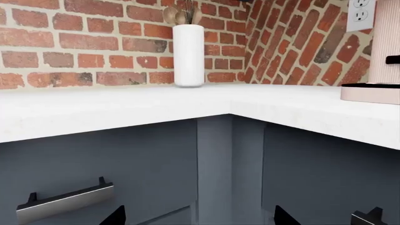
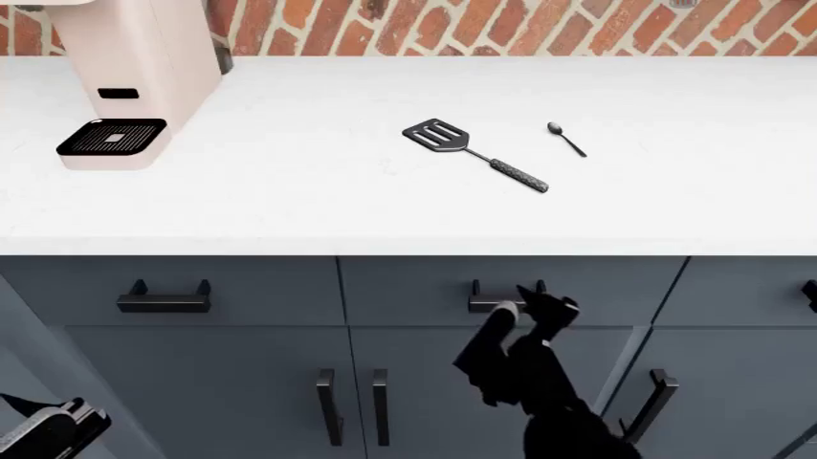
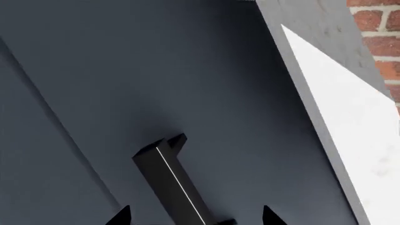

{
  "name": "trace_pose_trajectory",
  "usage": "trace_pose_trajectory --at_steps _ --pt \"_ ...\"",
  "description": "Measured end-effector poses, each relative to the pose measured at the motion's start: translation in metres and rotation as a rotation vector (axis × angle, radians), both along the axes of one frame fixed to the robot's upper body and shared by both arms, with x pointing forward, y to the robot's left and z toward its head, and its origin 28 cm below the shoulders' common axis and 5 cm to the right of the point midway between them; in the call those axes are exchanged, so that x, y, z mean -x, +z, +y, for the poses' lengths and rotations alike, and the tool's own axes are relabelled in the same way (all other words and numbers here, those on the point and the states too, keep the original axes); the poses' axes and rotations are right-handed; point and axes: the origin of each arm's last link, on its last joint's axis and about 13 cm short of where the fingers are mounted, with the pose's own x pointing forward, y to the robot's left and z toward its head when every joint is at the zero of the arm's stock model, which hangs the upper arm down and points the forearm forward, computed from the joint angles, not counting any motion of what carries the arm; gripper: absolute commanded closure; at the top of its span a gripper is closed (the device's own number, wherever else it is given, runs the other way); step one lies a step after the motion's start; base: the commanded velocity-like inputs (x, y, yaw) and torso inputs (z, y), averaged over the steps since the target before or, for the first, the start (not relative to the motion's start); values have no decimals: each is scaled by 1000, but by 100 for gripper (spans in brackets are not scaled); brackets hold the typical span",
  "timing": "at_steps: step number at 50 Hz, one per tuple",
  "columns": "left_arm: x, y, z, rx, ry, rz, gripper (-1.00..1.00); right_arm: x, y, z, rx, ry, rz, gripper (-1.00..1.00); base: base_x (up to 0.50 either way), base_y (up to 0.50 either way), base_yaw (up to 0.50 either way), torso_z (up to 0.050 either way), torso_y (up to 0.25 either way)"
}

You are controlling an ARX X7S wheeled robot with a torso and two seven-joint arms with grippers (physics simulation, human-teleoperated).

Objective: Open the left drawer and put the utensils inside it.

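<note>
Slate-blue cabinet fronts fill the near part of the head view. Low at its left edge the left gripper [image 2: 52, 426] shows only in part; its wrist view catches two black fingertips [image 1: 115, 216] spread apart with nothing between them, facing a corner of the cabinets. The right gripper [image 2: 526, 308] is up at the handle [image 2: 504, 298] of the drawer [image 2: 511, 287] under the utensils. In the right wrist view its fingertips [image 3: 122, 215] stand apart on either side of the bar — released, not yet clamped, and whether they touch it I cannot tell. This drawer is closed, flush with the one [image 2: 166, 289] to its left.

Beyond, on the white counter [image 2: 320, 201], the spatula [image 2: 475, 153] lies flat, head pointing away to the left, the spoon [image 2: 567, 139] just beside it on the right — apart, not touching. Further left stands a pink coffee machine [image 2: 128, 76], against the brick wall [image 2: 537, 24].
</note>
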Motion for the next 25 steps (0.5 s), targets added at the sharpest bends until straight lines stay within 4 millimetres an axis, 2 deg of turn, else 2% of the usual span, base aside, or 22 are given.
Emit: trace_pose_trajectory --at_steps 16,17,25 --pt "0 -1 0 3 -5 -1 -100 -27 -3 -6 42 -50 23 -100 0 0 0 0 0" --pt "0 -1 0 3 -5 -1 -100 -29 -3 -6 44 -53 24 100 0 0 0 0 0" --pt "0 -1 0 5 -7 -2 -100 -34 -10 -5 36 -52 68 100 2 0 0 0 0"
